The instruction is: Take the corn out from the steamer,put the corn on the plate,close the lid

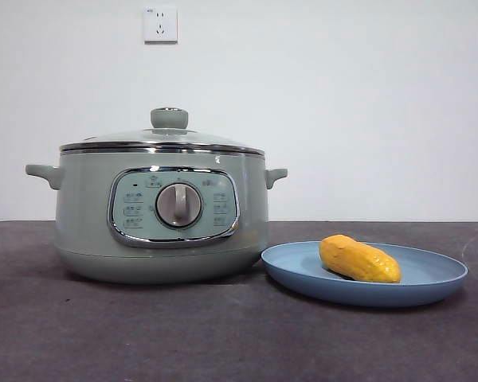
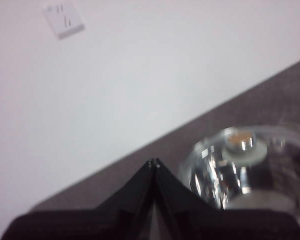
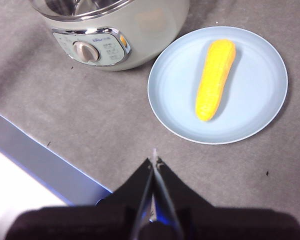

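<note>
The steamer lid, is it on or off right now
On. The lid sits level on the steamer, its steel rim flush all round the pot's top edge.

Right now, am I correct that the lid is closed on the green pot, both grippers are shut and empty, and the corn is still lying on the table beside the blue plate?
Not quite: the corn lies on the plate, not on the table beside it, as the right wrist view shows clearly. The rest holds: the lid sits closed on the pot, and the left gripper and right gripper are shut and empty.

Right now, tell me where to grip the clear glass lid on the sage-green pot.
Grip the clear glass lid by its pale green knob, from straight above: the knob stands upright at the centre, while the dome is smooth and its steel rim sits flush on the sage-green pot.
</note>
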